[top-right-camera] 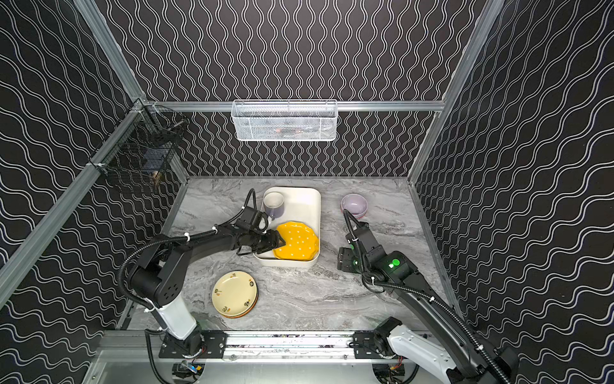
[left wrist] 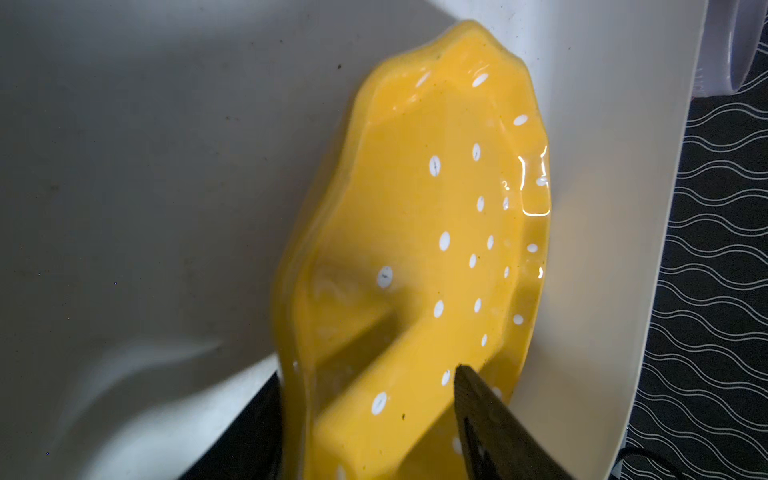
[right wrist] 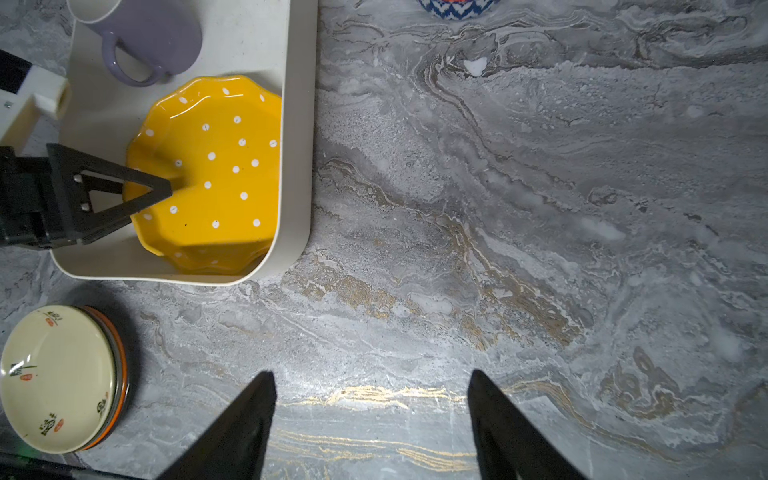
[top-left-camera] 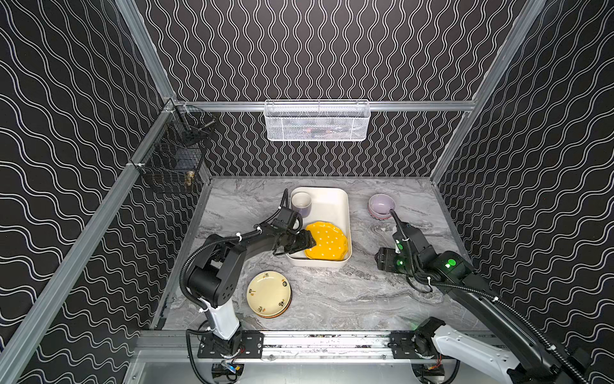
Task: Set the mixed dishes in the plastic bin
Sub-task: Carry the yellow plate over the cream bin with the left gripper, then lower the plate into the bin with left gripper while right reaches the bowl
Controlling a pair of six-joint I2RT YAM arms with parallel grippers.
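Here the left gripper (top-left-camera: 309,244), jaws parted, straddles the yellow dotted plate (top-left-camera: 329,241) inside the plastic bin (top-left-camera: 332,201); right gripper (right wrist: 370,380) gapes empty; cream plate (right wrist: 62,374) lettering is illegible.

Two black arms (top-left-camera: 252,239), white base links (top-left-camera: 224,319), ribbed black cables (top-left-camera: 518,320), green lights (top-left-camera: 450,263) on the right.

I count one of each, yellow scalloped plate (top-left-camera: 327,242), lavender mug (top-left-camera: 301,202), lilac bowl (top-left-camera: 381,203), plastic bin (top-left-camera: 332,202), plate stack (top-left-camera: 268,292), white mesh basket (top-left-camera: 317,123), black wire basket (top-left-camera: 171,169)
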